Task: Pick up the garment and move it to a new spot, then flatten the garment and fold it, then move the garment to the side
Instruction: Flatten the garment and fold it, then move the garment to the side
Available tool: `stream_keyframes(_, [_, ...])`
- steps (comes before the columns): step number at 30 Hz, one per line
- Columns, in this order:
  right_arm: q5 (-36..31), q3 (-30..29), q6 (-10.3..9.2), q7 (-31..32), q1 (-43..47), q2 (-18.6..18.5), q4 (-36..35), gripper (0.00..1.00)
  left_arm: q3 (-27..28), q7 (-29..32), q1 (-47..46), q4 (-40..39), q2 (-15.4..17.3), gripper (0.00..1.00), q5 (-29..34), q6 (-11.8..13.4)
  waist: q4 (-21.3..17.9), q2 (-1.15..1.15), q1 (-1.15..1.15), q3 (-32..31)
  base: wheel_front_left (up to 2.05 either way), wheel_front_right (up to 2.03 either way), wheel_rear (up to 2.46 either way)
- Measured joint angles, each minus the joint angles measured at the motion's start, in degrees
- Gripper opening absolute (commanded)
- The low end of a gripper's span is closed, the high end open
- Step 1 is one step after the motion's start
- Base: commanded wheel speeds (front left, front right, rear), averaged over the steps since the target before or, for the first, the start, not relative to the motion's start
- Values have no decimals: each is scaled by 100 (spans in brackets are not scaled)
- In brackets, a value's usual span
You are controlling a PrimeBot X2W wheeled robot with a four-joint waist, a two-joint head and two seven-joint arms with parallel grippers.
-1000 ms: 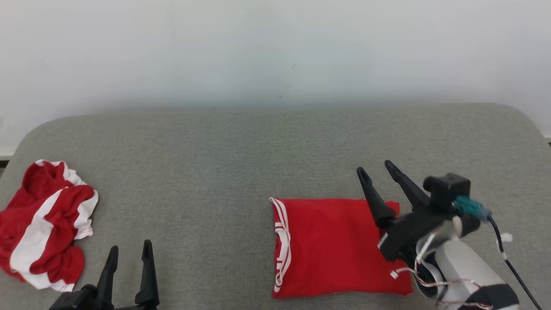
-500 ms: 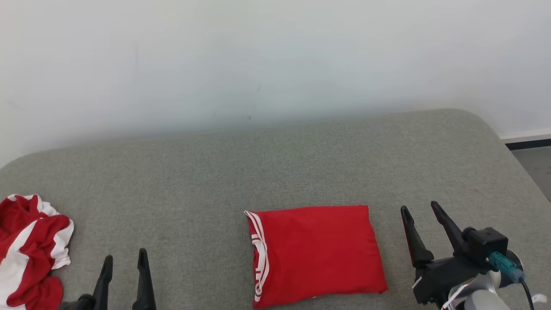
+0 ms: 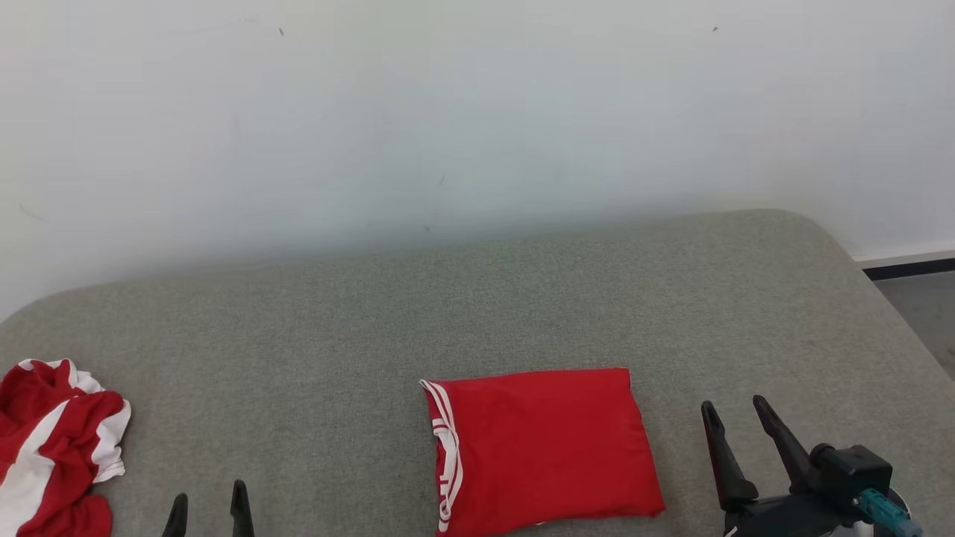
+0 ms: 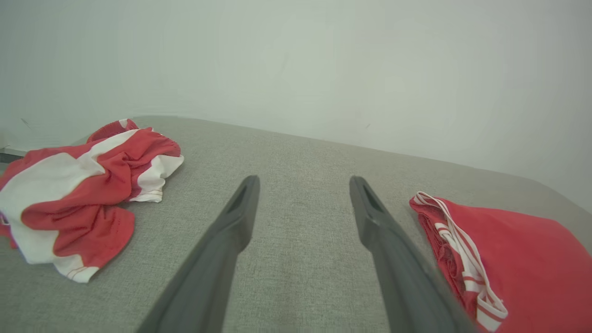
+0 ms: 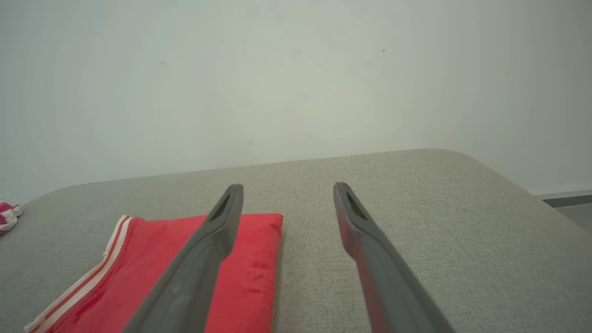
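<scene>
right gripper (image 3: 735,406) off the folded garment (image 3: 541,447)
it has pulled back to the near right, clear of the cloth, fingers spread and empty; left gripper (image 3: 209,496) likewise spread. garment lies near centre on the grey cushion (image 3: 485,298).

The grey fabric-covered worktop (image 3: 522,298), rounded at its corners, carries a folded red garment (image 3: 545,447) near its front middle and a crumpled red-and-white garment (image 3: 52,447) well apart at the left.

Plain indoor room: grey padded bench (image 3: 477,298), white wall (image 3: 477,112)
</scene>
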Motion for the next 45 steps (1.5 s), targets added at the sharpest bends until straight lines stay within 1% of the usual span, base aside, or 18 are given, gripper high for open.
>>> stream_keyframes(9, [45,-46,0,-9,97,122,-75,100,-3,0,29,-1,1,100,-10,43,34,0,0,-8,0,0,0])
stream_keyframes(24, [34,-141,0,-9,110,232,4,100,-105,-1,35,-23,1,100,-42,145,73,0,0,39,0,0,0])
stream_keyframes(30, [40,-144,0,88,101,210,70,100,-246,0,34,-52,0,100,-42,146,183,0,0,90,0,0,0])
stream_keyframes(33, [44,-86,0,348,-66,135,141,100,-315,0,31,-74,0,100,-67,170,277,0,0,134,0,0,0])
stream_keyframes(36, [120,-87,0,867,-334,100,380,100,-380,0,11,-103,1,100,-123,190,396,0,1,188,0,0,0])
stream_keyframes(38, [187,-76,0,1321,-544,88,636,100,-438,0,-15,-114,0,100,-152,197,486,0,1,231,0,0,0])
stream_keyframes(40, [200,-35,0,1612,-720,69,837,100,-491,-1,-38,-108,0,100,-153,210,586,0,1,277,0,0,0])
stream_keyframes(42, [305,-136,0,1998,-868,98,1170,100,-519,-1,-83,-99,0,100,-155,216,696,0,1,327,0,0,0])
stream_keyframes(45, [216,-274,0,2368,-981,99,1612,100,-548,-1,-137,-79,-2,100,-155,204,867,1,1,408,0,0,0])
